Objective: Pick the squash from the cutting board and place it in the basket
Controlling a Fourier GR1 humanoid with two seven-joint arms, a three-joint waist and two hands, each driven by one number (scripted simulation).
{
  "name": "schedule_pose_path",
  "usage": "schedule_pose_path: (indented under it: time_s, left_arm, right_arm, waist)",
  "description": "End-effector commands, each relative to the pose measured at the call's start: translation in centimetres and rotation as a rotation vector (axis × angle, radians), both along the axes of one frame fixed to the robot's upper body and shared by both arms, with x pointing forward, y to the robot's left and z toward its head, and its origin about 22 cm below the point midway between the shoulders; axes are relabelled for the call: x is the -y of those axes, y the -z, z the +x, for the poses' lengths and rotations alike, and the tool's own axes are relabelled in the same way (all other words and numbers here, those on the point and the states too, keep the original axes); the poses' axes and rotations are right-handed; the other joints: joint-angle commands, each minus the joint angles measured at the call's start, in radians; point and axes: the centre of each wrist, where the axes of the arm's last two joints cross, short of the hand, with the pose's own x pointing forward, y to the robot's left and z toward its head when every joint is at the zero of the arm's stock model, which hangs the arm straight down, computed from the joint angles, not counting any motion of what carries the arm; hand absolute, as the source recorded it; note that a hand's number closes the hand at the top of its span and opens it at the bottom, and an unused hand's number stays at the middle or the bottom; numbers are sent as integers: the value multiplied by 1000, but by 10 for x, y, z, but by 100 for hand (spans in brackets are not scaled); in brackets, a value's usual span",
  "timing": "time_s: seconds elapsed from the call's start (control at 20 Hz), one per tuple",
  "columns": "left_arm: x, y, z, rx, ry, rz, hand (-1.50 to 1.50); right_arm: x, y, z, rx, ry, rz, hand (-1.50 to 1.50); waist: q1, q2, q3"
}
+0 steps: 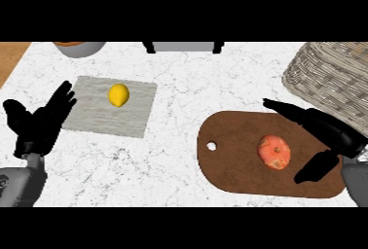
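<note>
An orange, ribbed squash [274, 151] lies on the right half of the brown cutting board [230, 160]. My right hand [332, 138] hovers over the board's right edge, just right of the squash, open, with fingers stretched toward the upper left and the thumb pointing down; nothing is in it. The woven wicker basket [332, 78] stands at the right edge, above the board, partly cut off by the view. At the left edge my left hand [39, 124] rests open, fingers up.
A yellow lemon [119, 95] lies on a grey cloth mat [108, 114] left of centre. A grey bowl [81, 47] sits at the top left, and a dark-footed grey object [183, 46] at the top centre. The wooden edge shows at the far top left.
</note>
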Motion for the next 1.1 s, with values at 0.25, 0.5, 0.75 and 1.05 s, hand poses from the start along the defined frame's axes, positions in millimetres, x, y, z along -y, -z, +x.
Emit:
schedule_pose_path:
  time_s: [0.25,0.5,0.75,1.05]
  left_arm:
    - [-1,-7,2,8,-8,2,0]
    - [2,18,-6,-10,7,3,0]
    - [-8,3,-3,7,4,-3,0]
    - [14,7,1,-8,0,2,0]
  right_arm:
    - [23,-8,9,15,-19,5,-150]
    - [28,20,8,-39,-59,50,-150]
    - [7,22,-12,-25,-104,61,-150]
    - [9,34,-2,1,-72,-28,-150]
  waist:
    - [-2,-1,0]
    - [-2,0,0]
    - [-4,-1,0]
    - [-1,0,0]
